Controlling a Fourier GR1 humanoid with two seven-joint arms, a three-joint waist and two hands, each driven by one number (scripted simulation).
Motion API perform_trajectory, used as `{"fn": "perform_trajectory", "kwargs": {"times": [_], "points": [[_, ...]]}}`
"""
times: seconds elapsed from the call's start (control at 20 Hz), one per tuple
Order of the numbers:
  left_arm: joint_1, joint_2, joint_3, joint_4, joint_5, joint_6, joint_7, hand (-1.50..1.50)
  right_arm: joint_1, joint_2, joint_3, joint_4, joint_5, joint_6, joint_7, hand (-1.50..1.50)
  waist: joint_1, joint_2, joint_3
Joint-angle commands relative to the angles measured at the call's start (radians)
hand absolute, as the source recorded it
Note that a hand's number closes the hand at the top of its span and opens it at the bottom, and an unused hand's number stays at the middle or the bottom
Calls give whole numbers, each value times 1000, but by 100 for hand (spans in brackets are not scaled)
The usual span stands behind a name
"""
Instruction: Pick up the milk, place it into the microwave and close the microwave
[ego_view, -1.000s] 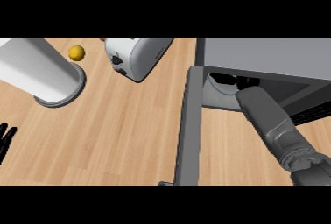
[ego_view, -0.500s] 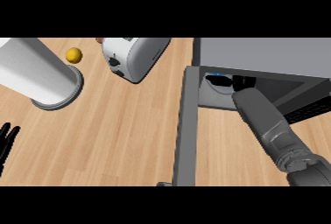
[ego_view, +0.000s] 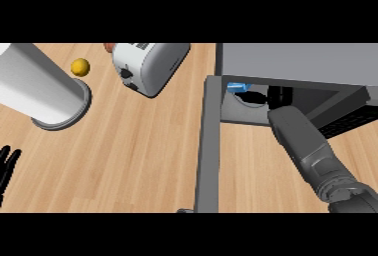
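Wooden counter (ego_view: 133, 165) fills the view. Microwave (ego_view: 295, 62) at far right, grey top, cavity open below it; its door (ego_view: 209, 145) is swung open, seen edge-on as a grey strip running from the cavity's left corner toward the near edge. Large white cylinder (ego_view: 37, 85) on a grey round base at far left. White toaster (ego_view: 148, 65) lies between the cylinder and the microwave, far side, tilted, dark slots and a knob showing. Right forearm (ego_view: 306, 145) comes in from the near right corner and reaches into the microwave cavity. Right hand (ego_view: 253, 97) is inside the cavity, mostly hidden under the microwave's top; fingers look curled at the milk, but can't tell for sure whether they pinch it. Milk (ego_view: 235, 87): only a small blue and white bit shows, inside the cavity at its left front corner, just beside the right hand, touching or nearly so. Left hand (ego_view: 7, 167) at the left edge, near side, fingers straight and slightly spread, resting apart from everything. Small yellow lemon (ego_view: 80, 66) on the counter, between cylinder and toaster, far side.
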Motion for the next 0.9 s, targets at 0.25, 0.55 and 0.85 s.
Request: {"fn": "perform_trajectory", "kwargs": {"times": [0.25,0.55,0.85], "points": [[77,-11,15,-59,20,-18,9,-150,88,20,-58,-55,-60,222,-130,-150,-41,-21,-1],[144,-64,-22,-104,-34,-38,-36,-150,168,72,-96,-92,-104,294,-199,-150,-66,-31,-3],[107,-30,-75,-57,9,-129,-9,-150,234,122,-106,-132,-134,441,-251,-150,-87,-36,-4]]}}
